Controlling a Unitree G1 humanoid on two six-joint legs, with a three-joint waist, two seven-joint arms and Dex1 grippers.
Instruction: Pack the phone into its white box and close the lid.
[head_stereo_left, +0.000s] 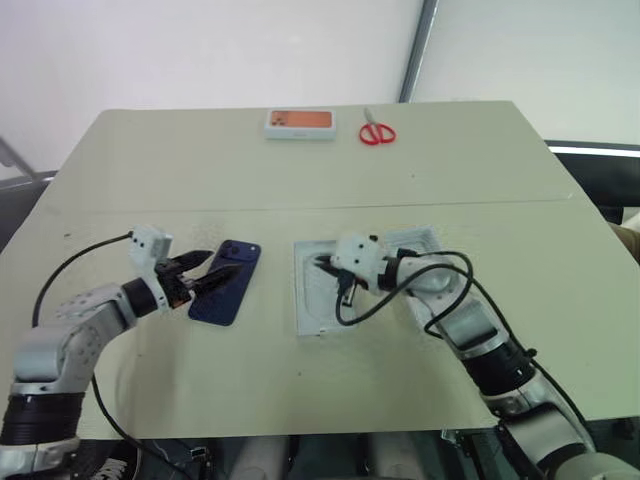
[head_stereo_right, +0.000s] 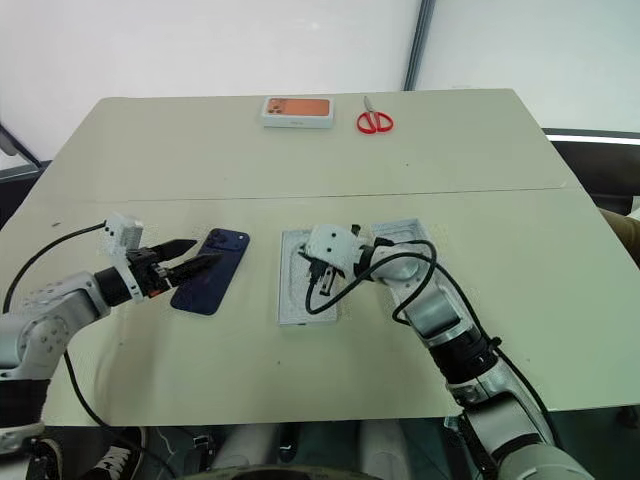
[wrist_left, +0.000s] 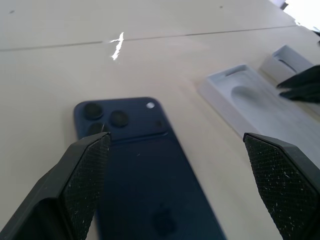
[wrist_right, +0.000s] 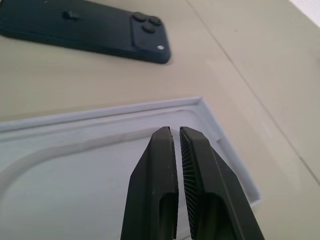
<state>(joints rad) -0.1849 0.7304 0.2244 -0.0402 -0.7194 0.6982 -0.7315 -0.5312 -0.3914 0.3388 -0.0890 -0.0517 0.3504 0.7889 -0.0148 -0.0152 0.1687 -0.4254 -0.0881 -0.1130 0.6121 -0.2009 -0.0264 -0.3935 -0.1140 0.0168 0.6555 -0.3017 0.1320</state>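
Phone (head_stereo_left: 226, 281), dark blue and face down on a pale table (head_stereo_left: 300, 180), shows a faint apple-shaped logo on its glossy back and no readable writing. The left gripper (head_stereo_left: 205, 272) hangs just over the phone's near left edge with its jaws spread wide. Right of the phone, the right gripper (head_stereo_left: 322, 263), jaws pressed almost together and holding nothing, hovers over an open half of the white box (head_stereo_left: 318, 295); a second white piece (head_stereo_left: 415, 243) lies beyond that.
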